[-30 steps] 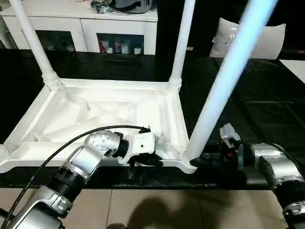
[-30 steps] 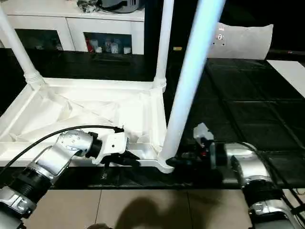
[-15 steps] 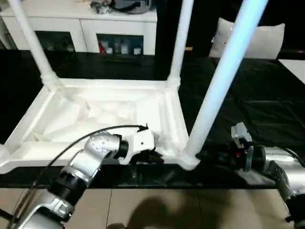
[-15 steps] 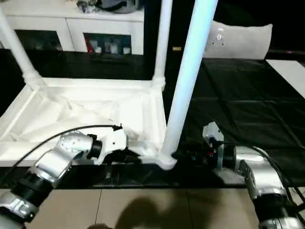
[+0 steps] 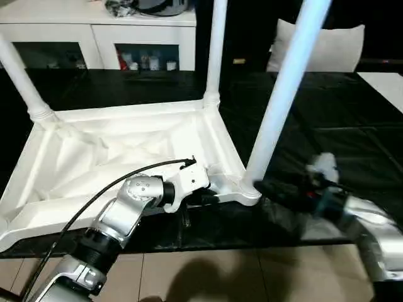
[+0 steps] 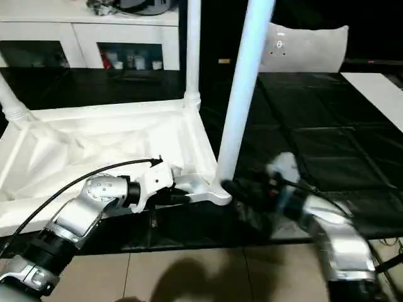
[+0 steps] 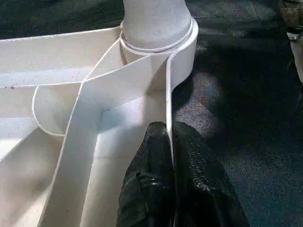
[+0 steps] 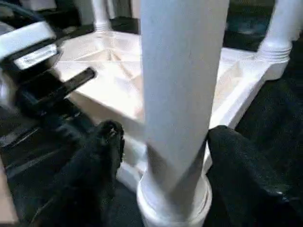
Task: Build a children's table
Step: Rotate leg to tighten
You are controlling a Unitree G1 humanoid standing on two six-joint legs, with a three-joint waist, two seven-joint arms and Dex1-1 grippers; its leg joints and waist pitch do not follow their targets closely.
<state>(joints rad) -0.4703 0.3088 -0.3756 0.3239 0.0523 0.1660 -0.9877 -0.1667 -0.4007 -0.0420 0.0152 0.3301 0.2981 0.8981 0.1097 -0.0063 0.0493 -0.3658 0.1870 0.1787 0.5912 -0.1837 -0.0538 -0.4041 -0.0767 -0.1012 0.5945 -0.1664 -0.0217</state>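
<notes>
The children's table (image 5: 126, 151) lies upside down on a black work table (image 5: 327, 119), its ribbed underside facing up. 3 of its tapered legs are visible standing upright in corner sockets: 1 at the far left corner (image 5: 22, 85), 1 at the far right corner (image 5: 216, 50), and the near right leg (image 5: 283, 88), the closest to the robot.

The left gripper (image 7: 171, 156) is clenched on the table's near rim (the thin wall runs between its 2 black fingers (image 7: 151, 179)), just beside the near right socket.

The right gripper (image 8: 163, 156) sits low at the base of the near right leg, its fingers (image 8: 102, 156) spread to either side of the leg; whether they touch it I cannot tell.

Behind the table stand a white cabinet (image 5: 94, 31) with glass doors and a pale grey cushion (image 5: 327, 47).
</notes>
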